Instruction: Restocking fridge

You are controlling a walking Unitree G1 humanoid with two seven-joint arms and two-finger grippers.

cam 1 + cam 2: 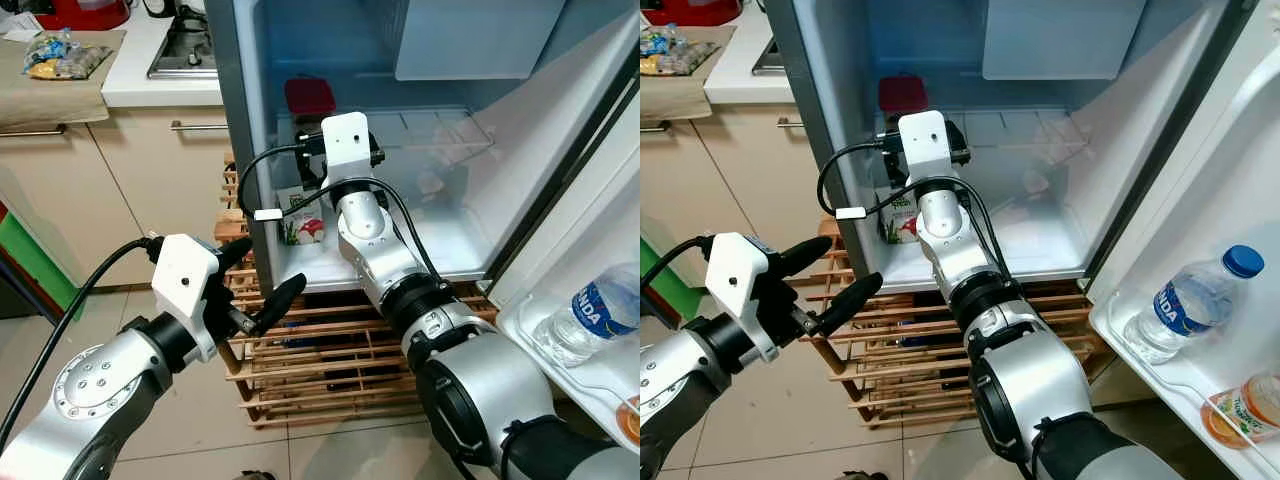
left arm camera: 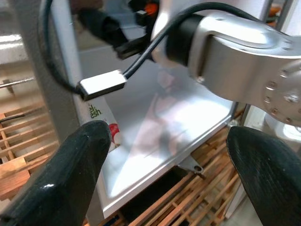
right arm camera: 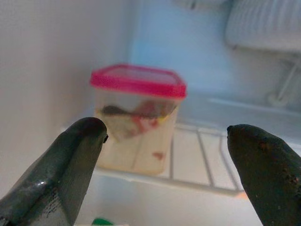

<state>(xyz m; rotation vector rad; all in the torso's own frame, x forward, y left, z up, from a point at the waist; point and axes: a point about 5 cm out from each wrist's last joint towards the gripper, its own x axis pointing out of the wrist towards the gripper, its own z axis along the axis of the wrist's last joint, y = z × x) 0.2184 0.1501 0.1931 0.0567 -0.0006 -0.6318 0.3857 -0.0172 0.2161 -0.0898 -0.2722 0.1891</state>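
Take the open fridge (image 1: 545, 150) as your landmark. Far to its left you see the worktop (image 1: 140, 70) with a bag of snacks (image 1: 60, 55) on a cloth, and a hob just beside the fridge wall.

Your left pincer (image 1: 255, 285) hangs in front of the fridge's lower left corner, above the wooden rack (image 1: 320, 370) that stands on the floor under the fridge. Its two black fingers (image 2: 70, 174) are spread wide and hold nothing.

Inside the fridge, at the left of the bottom floor, a carton (image 1: 898, 222) with a green and red print stands upright against the left wall. Above it, at the left end of the wire shelf (image 3: 202, 160), sits a clear tub with a red lid (image 3: 136, 117); something is inside the tub, but you cannot tell what.

Your right arm reaches into the fridge, and your right pincer (image 3: 164, 141) is just in front of the tub. Its fingers stand well apart on either side of the tub without touching it, and they grip nothing.

To the right of the fridge body, the door shelf (image 1: 1115, 335) holds a water bottle (image 1: 1190, 300) with a blue cap, standing upright, and nearer you a bottle with orange contents (image 1: 1245, 405).
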